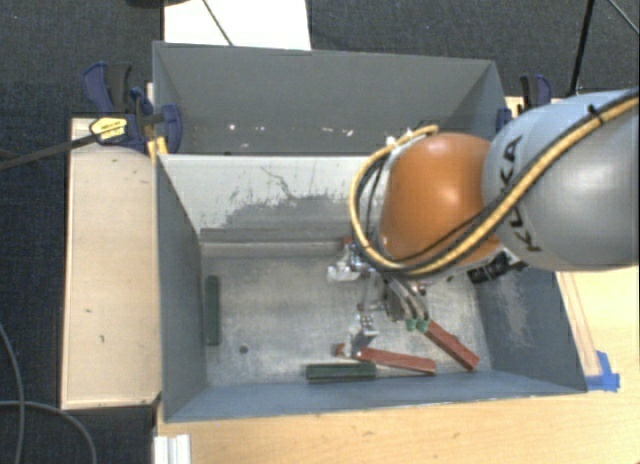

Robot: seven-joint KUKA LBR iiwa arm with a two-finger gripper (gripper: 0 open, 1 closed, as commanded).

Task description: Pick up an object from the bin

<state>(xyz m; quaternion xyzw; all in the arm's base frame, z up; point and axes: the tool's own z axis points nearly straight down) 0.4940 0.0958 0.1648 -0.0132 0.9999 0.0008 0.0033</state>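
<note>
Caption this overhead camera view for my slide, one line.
End effector low in the grey bin, over the near end of a red-brown stick lying beside a dark green stick.

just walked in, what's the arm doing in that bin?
The arm reaches in from the right, gripper low over the near-right floor of the bin, by a red stick and a green bar. A second red stick lies beside them; another green bar lies alone at left. No grasp visible.
</note>
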